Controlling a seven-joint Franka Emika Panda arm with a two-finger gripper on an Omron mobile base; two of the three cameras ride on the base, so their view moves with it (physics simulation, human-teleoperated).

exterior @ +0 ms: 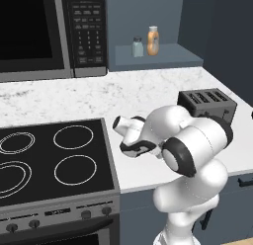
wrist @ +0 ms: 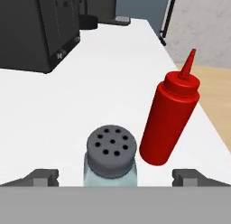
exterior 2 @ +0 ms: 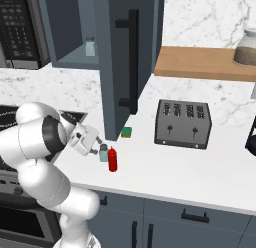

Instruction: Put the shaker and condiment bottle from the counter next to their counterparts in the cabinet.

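Hand view, lower centre: my tool (wrist: 115, 177) stands wide, tips just short of the shaker (wrist: 110, 158) on the worktop (wrist: 90, 96); I should close squarely below its cap, clear of the condiment bottle (wrist: 169, 120) just beside, right.

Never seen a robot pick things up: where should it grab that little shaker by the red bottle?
Probably around the shaker's clear body, just under its grey cap, fingers on opposite sides. It stands upright just ahead of the open gripper's fingertips. The red squeeze bottle stands close beside it, so come in straight.
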